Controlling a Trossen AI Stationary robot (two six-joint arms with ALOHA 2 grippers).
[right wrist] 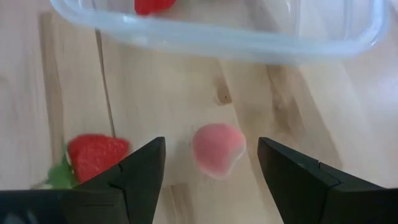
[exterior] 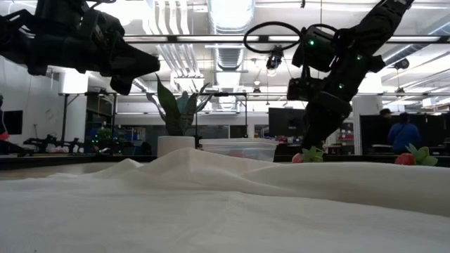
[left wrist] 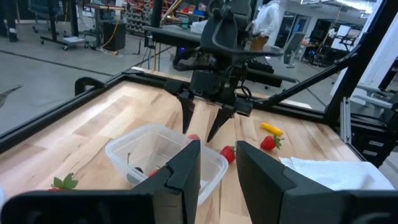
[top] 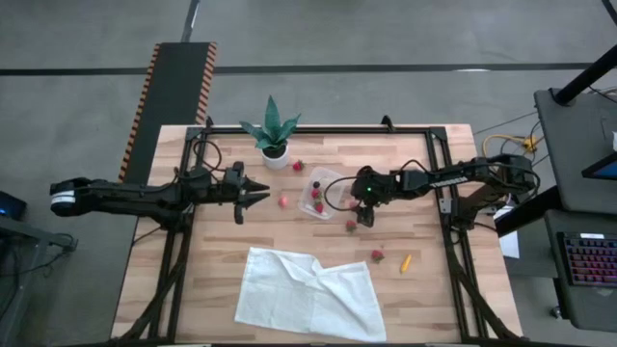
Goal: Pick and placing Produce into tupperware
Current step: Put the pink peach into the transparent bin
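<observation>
Right wrist view: the right gripper (right wrist: pixel 211 163), fingers spread, points down at the wooden table (top: pixel 222 173) with a pale pink piece (right wrist: pixel 217 148) between its tips and a red strawberry (right wrist: pixel 96 155) just beside one finger. Just beyond lies the clear tupperware (top: pixel 323 191), holding red pieces and a dark berry (top: pixel 315 182). Other produce lies scattered: a strawberry near the white cloth (top: pixel 307 292), an orange-yellow piece (top: pixel 406 262), and another by the potted plant (top: pixel 273 135). The left gripper (top: pixel 260 195), also spread, hovers left of the tupperware.
</observation>
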